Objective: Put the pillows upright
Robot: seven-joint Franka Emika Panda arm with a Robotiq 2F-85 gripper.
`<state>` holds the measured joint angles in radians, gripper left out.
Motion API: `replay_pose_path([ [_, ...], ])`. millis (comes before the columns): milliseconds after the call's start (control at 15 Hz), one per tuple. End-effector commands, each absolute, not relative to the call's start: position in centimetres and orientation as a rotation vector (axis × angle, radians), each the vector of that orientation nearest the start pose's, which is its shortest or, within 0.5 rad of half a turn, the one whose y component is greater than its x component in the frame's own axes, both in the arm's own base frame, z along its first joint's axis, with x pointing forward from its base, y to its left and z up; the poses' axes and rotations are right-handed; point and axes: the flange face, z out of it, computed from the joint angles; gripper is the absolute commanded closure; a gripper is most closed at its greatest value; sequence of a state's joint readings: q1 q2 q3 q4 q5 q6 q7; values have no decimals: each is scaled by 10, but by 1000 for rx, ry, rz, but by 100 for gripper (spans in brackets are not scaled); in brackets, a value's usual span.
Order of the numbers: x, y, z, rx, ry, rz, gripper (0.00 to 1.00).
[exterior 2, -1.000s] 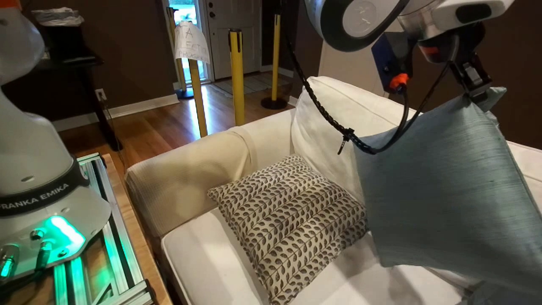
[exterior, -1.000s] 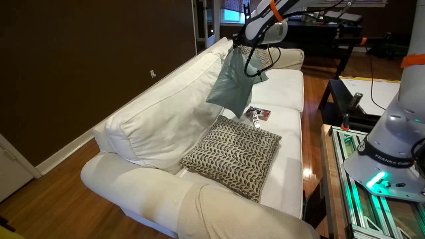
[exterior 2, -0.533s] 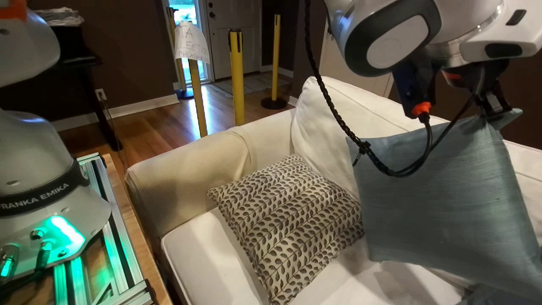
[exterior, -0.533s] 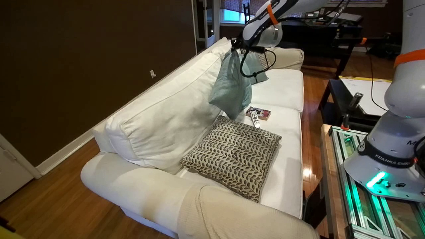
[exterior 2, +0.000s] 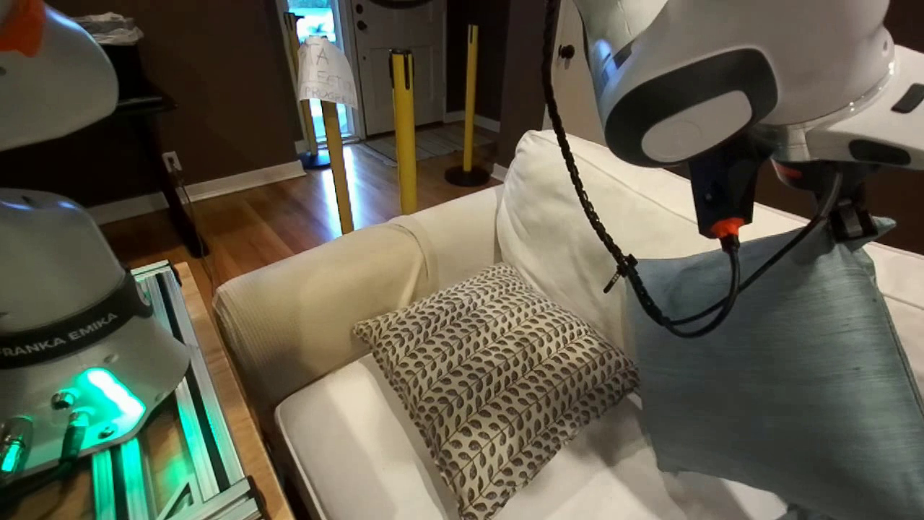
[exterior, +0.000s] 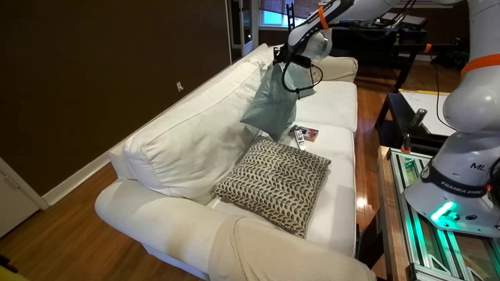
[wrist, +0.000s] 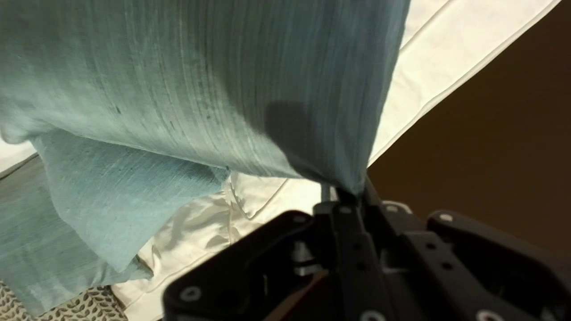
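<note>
My gripper (exterior: 278, 58) is shut on the top corner of a light teal pillow (exterior: 273, 103). The pillow hangs in front of the sofa's backrest, its lower corner close to the seat; whether it touches is unclear. In an exterior view, the gripper (exterior 2: 852, 220) and held pillow (exterior 2: 772, 368) are at the right. In the wrist view, the jaws (wrist: 350, 191) pinch the held pillow's (wrist: 200, 80) corner. Another teal pillow (exterior: 302, 78) is behind it, partly hidden. A black-and-cream patterned pillow (exterior: 273, 183) lies flat on the near seat; it also shows in an exterior view (exterior 2: 498, 390).
The white sofa's backrest (exterior: 195, 132) runs along the brown wall. A book (exterior: 308, 134) and white remote (exterior: 300, 139) lie on the seat beside the held pillow. A second patterned cushion (exterior: 312, 73) leans at the far armrest (exterior: 338, 68). A cable loop (exterior 2: 700, 328) hangs from the arm.
My gripper has moved down with the teal pillow's corner in it, and a little toward the sofa back. The pillow has swung slightly. The patterned pillow, book and remote have not moved.
</note>
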<state>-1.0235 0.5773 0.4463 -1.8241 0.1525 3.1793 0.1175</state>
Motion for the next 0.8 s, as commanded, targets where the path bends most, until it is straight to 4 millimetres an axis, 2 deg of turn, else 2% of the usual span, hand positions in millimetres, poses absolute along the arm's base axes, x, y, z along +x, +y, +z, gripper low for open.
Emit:
replay_pose_path([
  [0,558,-447,340,-2361,1354,-1253,99],
  [267,561,-451,327,-2350,1350,-1194,99],
  [533,574,-435,346,-2243,1275,-1099,99],
  [733,576,-442,356,-2163,1290,-1030,99],
])
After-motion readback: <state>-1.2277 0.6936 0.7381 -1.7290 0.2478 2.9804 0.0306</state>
